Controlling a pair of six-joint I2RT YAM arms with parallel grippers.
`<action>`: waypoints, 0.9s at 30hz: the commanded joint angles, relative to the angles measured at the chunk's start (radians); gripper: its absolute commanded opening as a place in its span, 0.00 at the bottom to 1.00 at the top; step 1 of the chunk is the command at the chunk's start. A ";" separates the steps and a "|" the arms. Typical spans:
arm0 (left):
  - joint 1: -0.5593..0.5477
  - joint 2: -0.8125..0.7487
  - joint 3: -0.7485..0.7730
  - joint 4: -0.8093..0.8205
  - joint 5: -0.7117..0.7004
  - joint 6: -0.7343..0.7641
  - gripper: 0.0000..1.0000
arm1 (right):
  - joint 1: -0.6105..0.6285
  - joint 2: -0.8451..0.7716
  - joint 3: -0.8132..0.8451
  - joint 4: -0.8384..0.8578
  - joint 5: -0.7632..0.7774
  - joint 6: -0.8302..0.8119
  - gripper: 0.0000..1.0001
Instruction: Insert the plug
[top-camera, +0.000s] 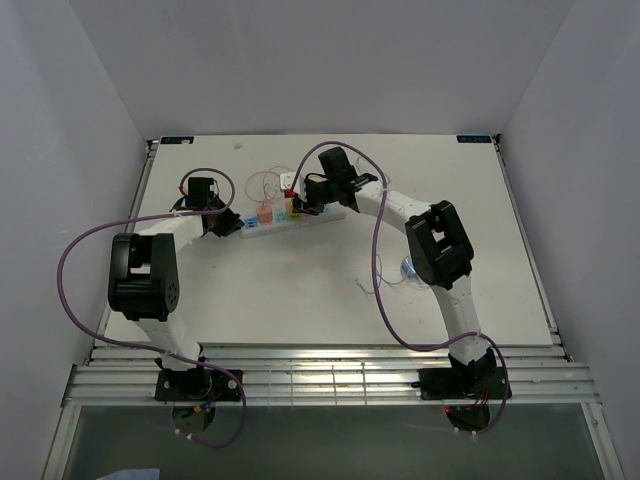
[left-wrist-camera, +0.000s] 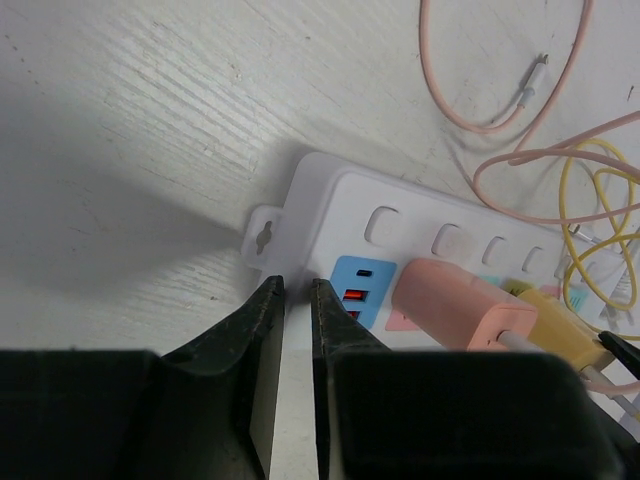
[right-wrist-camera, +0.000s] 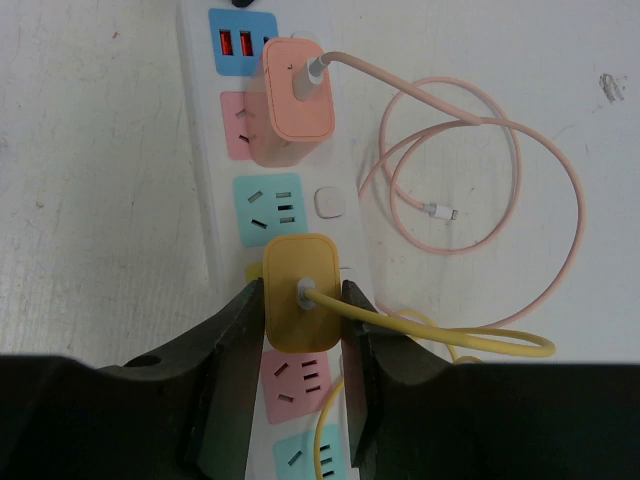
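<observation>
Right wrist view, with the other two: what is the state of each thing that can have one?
yellow plug, held at the power strip, seating unclear.
right claw, shut on the yellow plug.
left claw, narrowly open, empty.
pink plug, plugged in.
pink cable end, unplugged.

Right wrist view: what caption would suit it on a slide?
Right gripper clamps a yellow charger on the white power strip, beside a plugged-in pink charger.
</observation>
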 joint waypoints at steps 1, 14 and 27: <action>-0.022 0.043 -0.026 -0.095 -0.003 0.024 0.23 | -0.020 0.098 -0.058 -0.121 0.235 0.052 0.08; -0.049 0.077 0.017 -0.107 -0.011 0.044 0.22 | -0.040 0.137 0.020 -0.188 0.232 0.121 0.37; -0.064 0.088 0.031 -0.111 -0.016 0.046 0.22 | -0.043 0.097 0.055 -0.159 0.137 0.173 0.59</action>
